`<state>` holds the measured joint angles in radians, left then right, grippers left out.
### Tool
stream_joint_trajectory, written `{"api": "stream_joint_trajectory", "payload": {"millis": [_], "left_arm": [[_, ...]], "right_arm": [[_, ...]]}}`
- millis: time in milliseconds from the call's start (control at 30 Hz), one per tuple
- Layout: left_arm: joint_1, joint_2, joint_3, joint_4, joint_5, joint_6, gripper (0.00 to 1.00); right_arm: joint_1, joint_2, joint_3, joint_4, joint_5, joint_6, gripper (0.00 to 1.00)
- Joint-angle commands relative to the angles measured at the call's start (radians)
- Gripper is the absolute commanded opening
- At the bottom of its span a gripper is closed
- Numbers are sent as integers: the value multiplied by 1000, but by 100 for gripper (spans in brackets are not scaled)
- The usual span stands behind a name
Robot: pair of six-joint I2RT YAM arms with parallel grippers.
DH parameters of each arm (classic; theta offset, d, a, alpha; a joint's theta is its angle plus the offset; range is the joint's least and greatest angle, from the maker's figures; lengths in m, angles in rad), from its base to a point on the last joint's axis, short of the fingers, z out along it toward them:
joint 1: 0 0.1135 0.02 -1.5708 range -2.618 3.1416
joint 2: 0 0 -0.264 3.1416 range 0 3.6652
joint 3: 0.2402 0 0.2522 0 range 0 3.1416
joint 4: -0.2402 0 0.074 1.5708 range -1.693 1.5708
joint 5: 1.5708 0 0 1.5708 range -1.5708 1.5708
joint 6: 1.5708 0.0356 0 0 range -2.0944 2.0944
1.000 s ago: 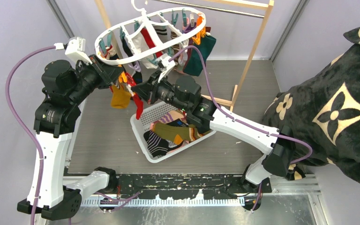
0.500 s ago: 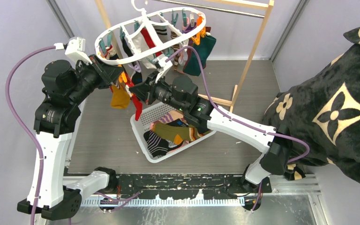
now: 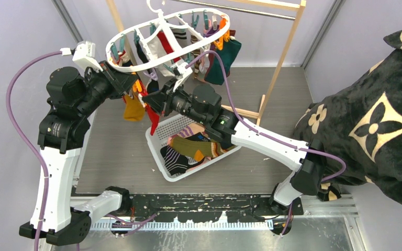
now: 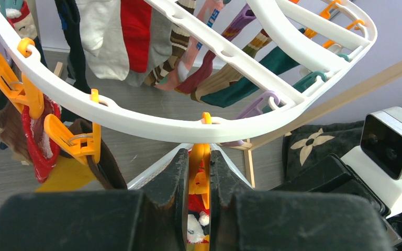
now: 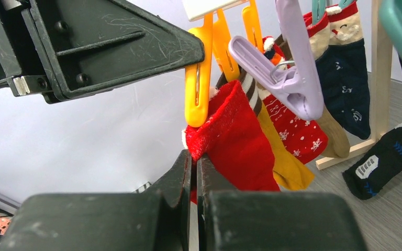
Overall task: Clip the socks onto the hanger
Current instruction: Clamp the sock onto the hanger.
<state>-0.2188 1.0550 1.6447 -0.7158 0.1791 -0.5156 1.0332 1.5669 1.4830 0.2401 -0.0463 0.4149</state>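
The red sock [image 5: 235,141] looked like a small, limp piece of fleecy fabric. It seemed light enough to hang from one peg, but floppy enough to fold away from a mouth not held wide. The best hold was therefore probably right at the cuff, keeping that edge taut and thin. The right gripper [image 5: 194,159] had it about there, its jaws pressed together on the cuff's lower corner while the rest of the sock drooped beside them. The sock hung just under the near-left rim of the hanger [image 4: 136,123], a large white oval ring with cross spokes raised well above the worktop [image 3: 110,151]. The left gripper [image 4: 200,157] had its jaws pinching the upper arms of an orange peg [image 5: 198,78] that dangled from that rim. The peg looked like stiff, smooth, springy plastic that would likely swivel on its loop or slip if squeezed off-centre. Its lower tip lay against the red cuff, but whether its mouth was spread enough to take the fabric could not be told. Other socks [image 3: 193,146], olive, striped and dark, lay heaped in a white basket [image 3: 154,144] directly below. More were already pegged around the ring, among them a mustard one, navy ones and a red snowflake-patterned one [image 5: 293,130].
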Motion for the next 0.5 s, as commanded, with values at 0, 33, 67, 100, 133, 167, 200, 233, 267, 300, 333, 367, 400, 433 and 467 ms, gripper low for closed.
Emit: {"api": "stream_joint_trajectory", "payload": {"millis": [0, 33, 67, 100, 133, 167, 200, 233, 267, 300, 333, 367, 400, 433, 467], "left_arm": [[5, -7, -11, -25, -40, 8, 1], [5, -7, -11, -26, -40, 8, 1], [5, -7, -12, -26, -39, 6, 1], [5, -7, -13, -24, -39, 6, 1], [6, -9, -14, -24, -40, 6, 1], [6, -8, -14, -24, -41, 8, 1], [5, -9, -13, -25, -41, 9, 1], [6, -8, -12, -25, -42, 9, 1], [5, -8, -11, -26, -42, 9, 1], [6, -8, -11, -27, -43, 10, 1], [6, -9, -11, -27, -43, 10, 1], [6, -9, -11, -27, -43, 10, 1], [5, -7, -11, -27, -43, 10, 1], [5, -9, -11, -27, -43, 10, 1], [5, -8, -11, -27, -43, 12, 1]], "right_arm": [[11, 1, 54, 83, 6, 18, 1], [12, 2, 55, 84, 6, 20, 1], [13, 5, 56, 89, 7, 22, 1], [14, 7, 56, 93, 8, 23, 1], [14, 8, 58, 98, 9, 26, 1], [14, 11, 61, 102, 9, 30, 1], [14, 11, 65, 106, 8, 35, 1], [14, 16, 72, 107, 6, 37, 1], [14, 19, 77, 107, 7, 38, 1], [15, 19, 80, 110, 10, 38, 1], [16, 18, 79, 113, 15, 36, 1], [16, 16, 78, 117, 20, 34, 1], [16, 12, 73, 120, 24, 31, 1], [16, 8, 67, 125, 31, 28, 1], [16, 3, 61, 128, 38, 25, 1]]}}
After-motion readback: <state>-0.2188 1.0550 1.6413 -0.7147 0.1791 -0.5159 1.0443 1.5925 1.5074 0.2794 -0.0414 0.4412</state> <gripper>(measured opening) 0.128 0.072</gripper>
